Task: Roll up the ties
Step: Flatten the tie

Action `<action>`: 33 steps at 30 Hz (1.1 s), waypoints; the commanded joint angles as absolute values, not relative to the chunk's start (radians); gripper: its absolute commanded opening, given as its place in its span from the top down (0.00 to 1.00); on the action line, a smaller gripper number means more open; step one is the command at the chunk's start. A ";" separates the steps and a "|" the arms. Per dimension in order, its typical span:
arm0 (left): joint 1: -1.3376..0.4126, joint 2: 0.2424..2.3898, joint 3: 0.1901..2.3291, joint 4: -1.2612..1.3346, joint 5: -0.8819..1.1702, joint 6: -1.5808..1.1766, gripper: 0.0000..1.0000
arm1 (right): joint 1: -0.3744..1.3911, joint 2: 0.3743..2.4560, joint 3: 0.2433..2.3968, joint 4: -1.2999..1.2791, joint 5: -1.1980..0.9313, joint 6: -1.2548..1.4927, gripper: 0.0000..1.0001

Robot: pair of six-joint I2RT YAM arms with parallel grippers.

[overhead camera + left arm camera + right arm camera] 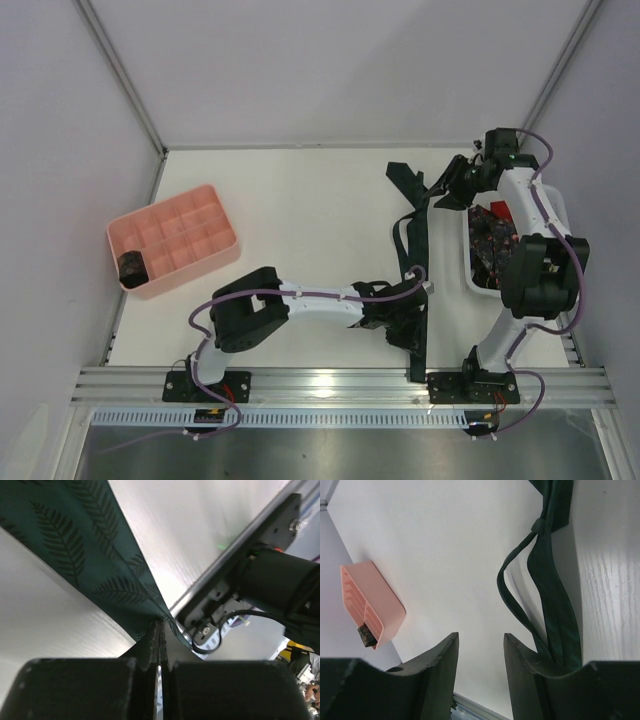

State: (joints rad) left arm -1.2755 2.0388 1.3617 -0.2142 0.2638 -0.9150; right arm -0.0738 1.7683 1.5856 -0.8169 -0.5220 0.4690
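The dark green tie (pixel 419 250) lies stretched on the table (pixel 300 220), right of the centre. It runs from near the far edge down to the near edge, where its end hangs over the metal rail (pixel 330 382) betw. the two arm bases. In the left wrist view it shows a darker fern-leaf print (pixel 95 555). Near its far end there is a knot w. a loose narrow loop, seen best in the right wrist view (pixel 555 595).

The left gripper (pixel 408 318) is close to the near edge, low over the table. Its jaws are clenched on the green tie, fabric pinched flat betw. them (pixel 160 625).

The right gripper (pixel 445 190) is at the far right part of the table, just beside the far end of the tie. Its jaws stand apart w. nothing betw. them (pixel 480 640); the tie passes along the outer side of one finger. Touching or not, I cannot tell.

The white basket (pixel 469 262) is at the right edge, partly under the right arm. Inside are a floral tie (pixel 492 245) and a red tie (pixel 499 211).

The pink tray (pixel 195 270) sits at the left side, well apart from both grippers. One rolled tie (pixel 132 266), a small dark coil, is in its near-left corner compartment, also visible from the right wrist (pixel 366 634).
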 commanded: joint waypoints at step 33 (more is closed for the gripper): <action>-0.897 1.327 0.863 -0.842 0.015 -0.792 0.88 | 0.120 2.088 1.745 -0.707 -0.483 0.623 0.58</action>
State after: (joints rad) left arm -0.9043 1.3766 0.7818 -0.7933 0.0601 -0.8322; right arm 0.0933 2.0548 1.6669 -0.6884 -0.5159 0.5903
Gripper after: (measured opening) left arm 0.101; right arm 0.431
